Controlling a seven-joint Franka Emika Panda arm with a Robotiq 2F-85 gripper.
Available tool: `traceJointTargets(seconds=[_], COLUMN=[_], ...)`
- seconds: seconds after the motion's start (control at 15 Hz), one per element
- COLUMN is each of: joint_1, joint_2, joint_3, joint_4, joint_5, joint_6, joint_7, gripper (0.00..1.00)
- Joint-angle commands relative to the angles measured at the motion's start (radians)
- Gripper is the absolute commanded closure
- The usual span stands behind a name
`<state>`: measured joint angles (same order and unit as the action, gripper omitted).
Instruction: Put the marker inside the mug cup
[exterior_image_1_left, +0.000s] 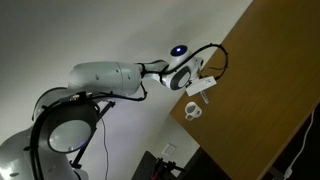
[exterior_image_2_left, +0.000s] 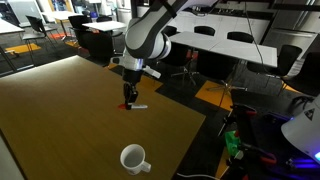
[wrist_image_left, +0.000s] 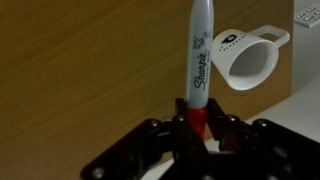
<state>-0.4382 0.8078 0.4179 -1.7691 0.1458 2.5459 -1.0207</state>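
The gripper (wrist_image_left: 198, 130) at lower centre clamps the marker (wrist_image_left: 200, 60) with its 2 fingers, gripping the red end, and holds it clear of the table, so I move it toward the mug cup (wrist_image_left: 245, 58), upper right.

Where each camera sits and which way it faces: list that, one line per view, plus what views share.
Exterior view: near the arm's base, rolled sideways, looking along the arm to the table; shows the arm, gripper, mug.
Exterior view: beyond the table's edge, looking across it toward office desks; shows the forearm, gripper, marker, mug.
Wrist view: on the wrist, looking past the fingers along the marker to the mug.
Shared: all three show the mug and table.
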Motion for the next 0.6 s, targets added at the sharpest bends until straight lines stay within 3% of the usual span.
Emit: traceJointTargets(seconds=[0.0, 0.2, 0.53], joint_1=[0.033, -0.033, -0.061], joint_2=[-0.009, 0.019, 0.046], joint_3=[-0.034, 0.047, 0.116], joint_4=[0.003, 0.013, 0.037], joint_5=[0.045, 0.112, 0.25], joint_6=[-0.005, 0.008, -0.011], joint_7=[-0.028, -0.195, -0.471], gripper=[0.94, 0.94, 0.94])
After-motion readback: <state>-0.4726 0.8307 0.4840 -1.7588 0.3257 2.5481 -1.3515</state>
